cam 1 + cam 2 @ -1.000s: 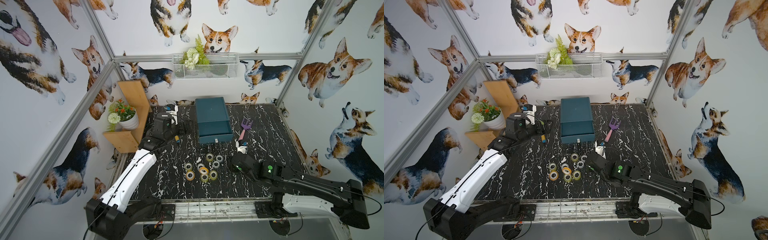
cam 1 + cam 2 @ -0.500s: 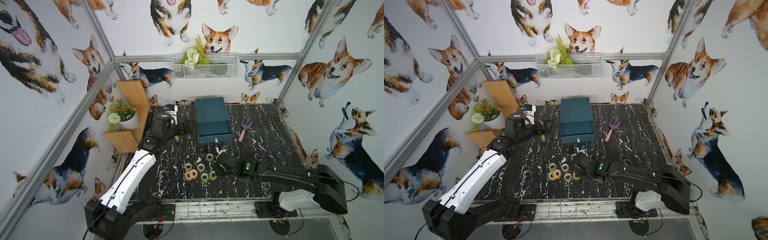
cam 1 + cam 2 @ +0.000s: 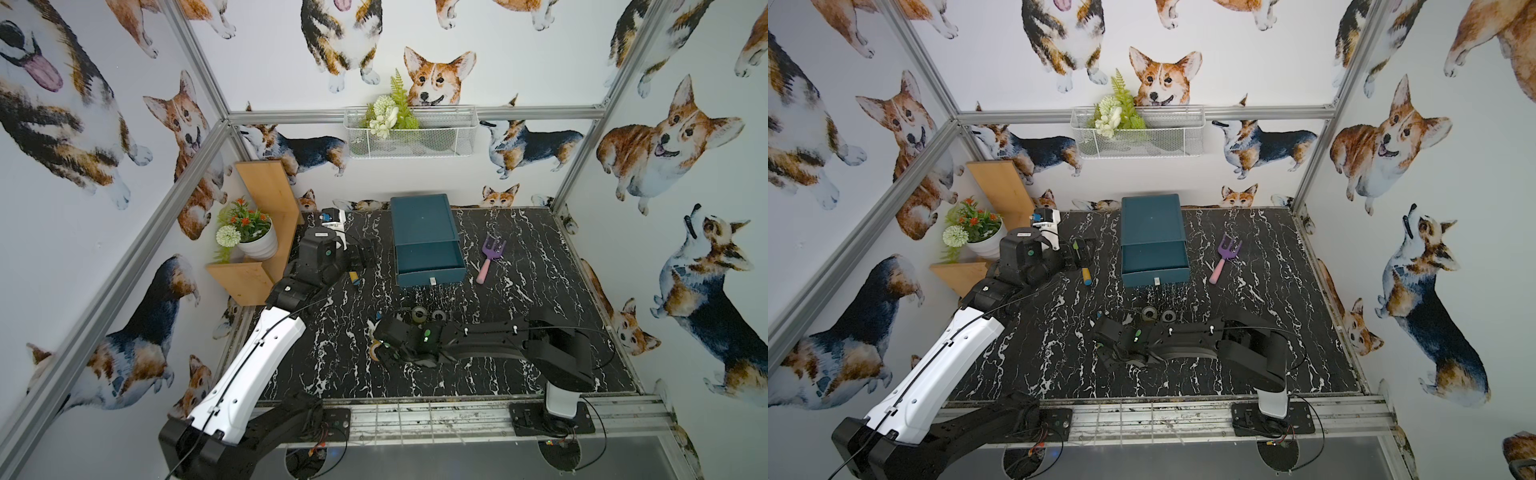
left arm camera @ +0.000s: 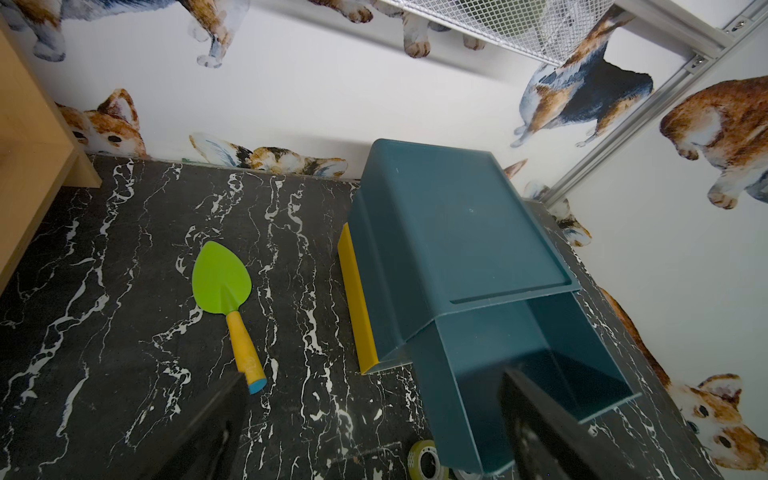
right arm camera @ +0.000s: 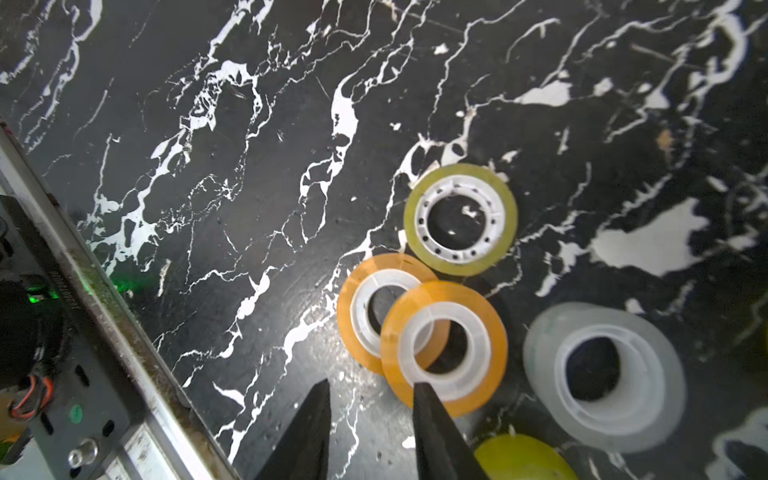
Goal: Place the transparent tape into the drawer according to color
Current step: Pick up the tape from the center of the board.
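Right arm (image 3: 478,338) low over worktop (image 3: 519,270); right jaws narrowly apart, nothing clamped. One fingertip (image 5: 428,411) overlaps rim of orange tape roll (image 5: 395,345), which leans on second orange roll (image 5: 347,311). Yellow-green roll (image 5: 461,268), clear roll (image 5: 540,365) flat on worktop beside them. Top drawer (image 3: 428,257) of teal chest (image 3: 419,216) stands pulled out. By chest, left jaws wide apart.

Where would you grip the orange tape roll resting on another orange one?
I'd pinch the upper orange roll through its wall from above, one finger in the hole, on the side nearest the right claw: it lies hole-up, its wall bare there.
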Available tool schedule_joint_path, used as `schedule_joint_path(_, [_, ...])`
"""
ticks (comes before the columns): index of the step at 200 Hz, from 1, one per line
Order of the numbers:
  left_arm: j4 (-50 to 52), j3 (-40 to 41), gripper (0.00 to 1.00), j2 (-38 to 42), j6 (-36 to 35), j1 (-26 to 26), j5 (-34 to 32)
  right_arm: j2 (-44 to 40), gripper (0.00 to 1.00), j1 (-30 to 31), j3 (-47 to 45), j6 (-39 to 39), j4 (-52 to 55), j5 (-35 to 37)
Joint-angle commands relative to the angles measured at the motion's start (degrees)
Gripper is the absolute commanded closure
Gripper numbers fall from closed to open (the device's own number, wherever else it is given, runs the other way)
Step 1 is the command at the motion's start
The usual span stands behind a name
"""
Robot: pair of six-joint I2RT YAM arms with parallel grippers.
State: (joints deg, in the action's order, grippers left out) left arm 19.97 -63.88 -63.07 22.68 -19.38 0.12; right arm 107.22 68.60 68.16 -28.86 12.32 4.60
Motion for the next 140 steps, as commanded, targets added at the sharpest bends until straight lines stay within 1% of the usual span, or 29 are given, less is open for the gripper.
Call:
schedule_joint_path(1, [0.1, 0.3, 0.01, 0.4, -1.1, 0.1, -1.3, 1.9, 0.61, 0.0, 1.5, 1.7, 0.7, 0.9])
schedule_joint_path(22, [0.2, 0.4, 0.01, 0.3, -1.3, 0.0, -1.4, 3.7, 0.61, 0.0, 2.6, 1.6, 1.8, 2.5])
schedule_joint_path(55, [-0.4, 0.8, 0.01, 0.0, -1.1, 0.0, -0.8, 4.0, 0.6, 0.0, 2.5, 1.1, 1.6, 5.2])
schedule_joint_path(90, [-0.5, 0.6, 0.0, -0.3, -0.9, 0.1, -0.6, 5.9, 0.6, 0.0, 4.0, 1.7, 2.6, 4.1])
schedule_joint_path(106, [-0.5, 0.8, 0.0, -0.3, -0.9, 0.0, -0.6, 6.3, 0.62, -0.1, 3.8, 1.5, 2.5, 3.2])
schedule_joint_path(130, [-0.5, 0.8, 0.0, -0.4, -0.9, 0.0, -0.6, 6.5, 0.72, -0.1, 3.7, 1.3, 3.0, 4.0])
schedule_joint_path(140, [-0.5, 0.9, 0.01, -0.4, -0.9, 0.0, -0.4, 5.9, 0.73, 0.0, 3.2, 1.2, 2.5, 4.4])
